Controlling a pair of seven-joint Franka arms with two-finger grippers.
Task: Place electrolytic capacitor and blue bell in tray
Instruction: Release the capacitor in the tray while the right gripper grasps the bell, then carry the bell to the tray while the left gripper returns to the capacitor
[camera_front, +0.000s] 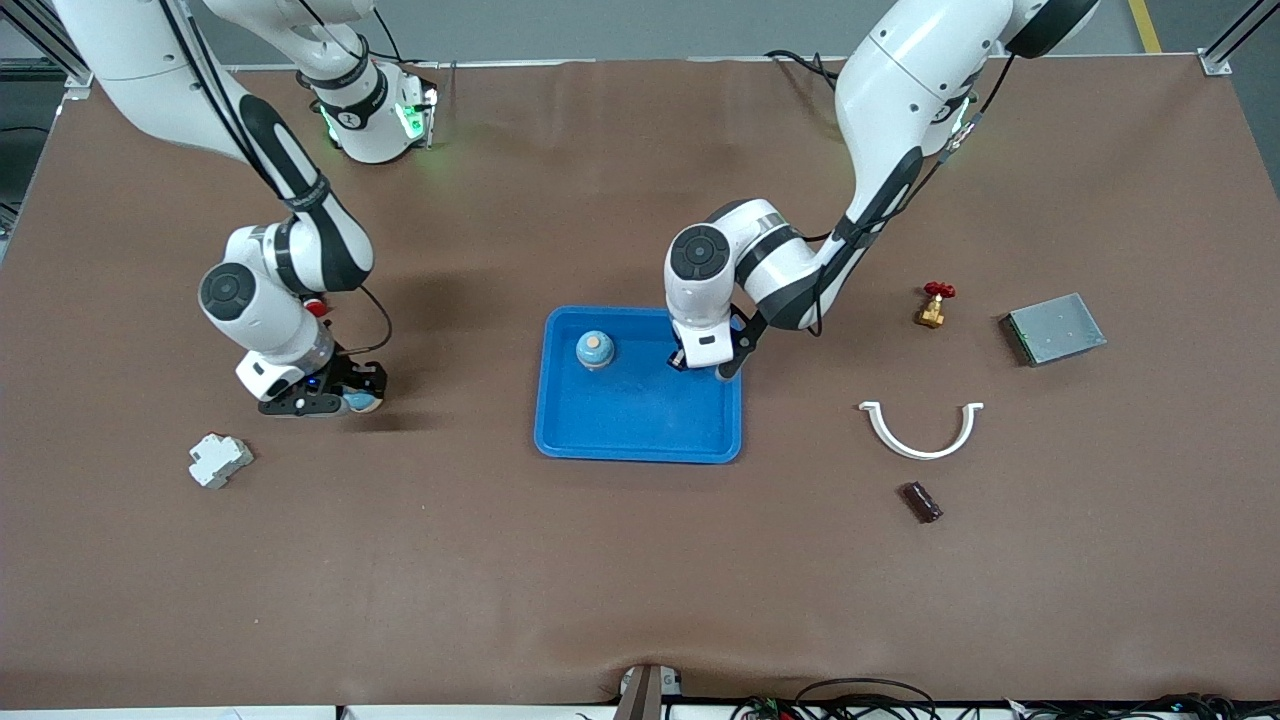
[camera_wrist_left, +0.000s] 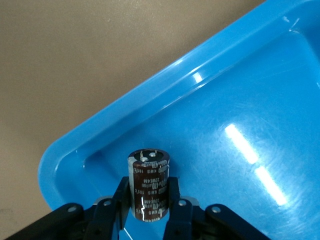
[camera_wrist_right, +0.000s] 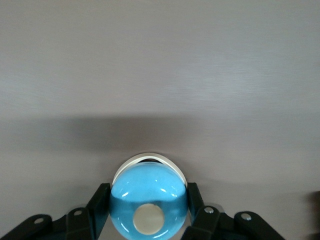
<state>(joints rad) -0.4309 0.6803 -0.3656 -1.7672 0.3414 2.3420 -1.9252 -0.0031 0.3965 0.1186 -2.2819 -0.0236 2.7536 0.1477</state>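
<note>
While the left hand (camera_wrist_left: 150, 212) hangs low inside the tray (camera_front: 640, 440), at the corner toward the robots' bases and the left arm's end, its fingers (camera_wrist_left: 120, 202) are pinched tight on the electrolytic capacitor (camera_wrist_left: 148, 184), a dark brown cylinder held upright. A blue dome-shaped bell (camera_front: 594, 349) with a tan cap sits in the tray near the corner toward the right arm's end. Toward that end of the tabletop (camera_front: 500, 560), well apart from the tray, the right hand (camera_wrist_right: 149, 210) is a little above the surface with its fingers (camera_wrist_right: 98, 205) clamped on either side of another blue bell (camera_wrist_right: 148, 200). A white plastic block (camera_front: 220, 460) lies nearer the front camera than this hand.
</note>
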